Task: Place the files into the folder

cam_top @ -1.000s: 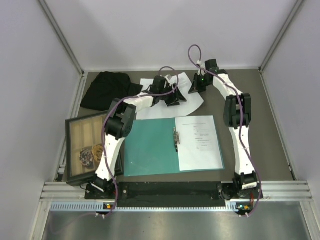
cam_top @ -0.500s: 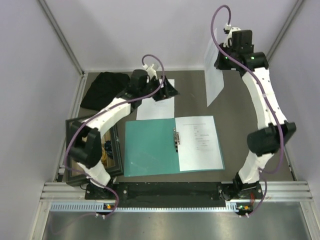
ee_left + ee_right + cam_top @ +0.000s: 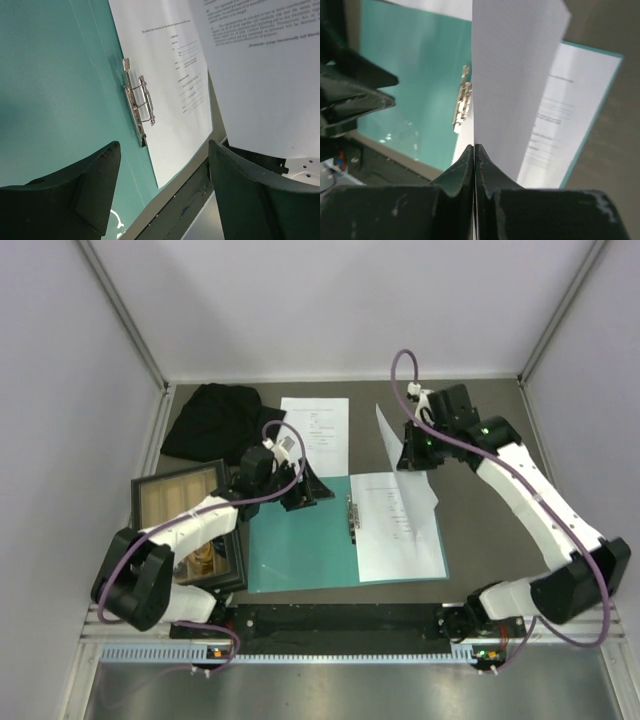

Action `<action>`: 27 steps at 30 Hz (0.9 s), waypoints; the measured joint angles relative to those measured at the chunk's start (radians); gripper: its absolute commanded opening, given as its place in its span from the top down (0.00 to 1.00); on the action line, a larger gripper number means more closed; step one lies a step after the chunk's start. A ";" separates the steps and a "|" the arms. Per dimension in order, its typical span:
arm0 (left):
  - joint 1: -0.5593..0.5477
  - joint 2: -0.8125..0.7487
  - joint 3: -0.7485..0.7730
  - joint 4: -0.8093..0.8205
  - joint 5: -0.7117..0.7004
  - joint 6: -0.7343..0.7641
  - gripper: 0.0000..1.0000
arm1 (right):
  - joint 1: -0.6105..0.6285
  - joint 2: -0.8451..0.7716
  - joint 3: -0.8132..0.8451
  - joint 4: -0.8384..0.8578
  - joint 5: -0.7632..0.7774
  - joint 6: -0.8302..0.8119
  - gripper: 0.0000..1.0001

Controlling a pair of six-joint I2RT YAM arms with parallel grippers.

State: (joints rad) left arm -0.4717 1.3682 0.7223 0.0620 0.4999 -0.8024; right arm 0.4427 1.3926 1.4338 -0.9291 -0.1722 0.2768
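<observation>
Three files [image 3: 315,425], one in right gripper [image 3: 474,149] | one folder [image 3: 300,535] | one tray [image 3: 170,478]

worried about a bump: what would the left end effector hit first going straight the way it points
Likely the open folder, at or beside its metal clip: the left end effector, jaws open, points down at it. Depth is unclear, so the spot is uncertain.

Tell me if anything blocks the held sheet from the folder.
Nothing visible does. The right pincer holds the sheet above the folder's right half, where a filed sheet already lies; the open left pincer hovers over its left half.
</observation>
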 measured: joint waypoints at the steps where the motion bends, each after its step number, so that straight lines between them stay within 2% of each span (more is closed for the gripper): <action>1: 0.000 -0.019 -0.016 0.006 -0.001 -0.005 0.25 | 0.000 -0.038 -0.025 0.007 -0.030 0.010 1.00; 7: 0.000 -0.039 -0.074 0.051 -0.005 -0.023 0.25 | -0.020 -0.249 -0.206 0.131 -0.184 0.084 1.00; 10: 0.000 -0.034 -0.077 0.053 -0.006 -0.030 0.25 | -0.116 -0.307 -0.355 0.193 -0.210 0.124 1.00; 13: 0.000 -0.030 -0.077 0.060 -0.008 -0.031 0.25 | -0.188 -0.314 -0.494 0.228 -0.178 0.161 1.00; 17: 0.000 0.000 -0.077 0.080 -0.007 -0.033 0.25 | -0.208 -0.314 -0.642 0.272 -0.130 0.198 1.00; 27: 0.000 0.055 -0.098 0.128 -0.002 -0.046 0.25 | -0.217 -0.312 -0.729 0.394 -0.053 0.223 1.00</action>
State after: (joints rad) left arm -0.4721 1.4231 0.6247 0.1898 0.4976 -0.8482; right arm 0.2256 1.0801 0.7048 -0.5350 -0.2256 0.4995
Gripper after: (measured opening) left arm 0.751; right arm 0.004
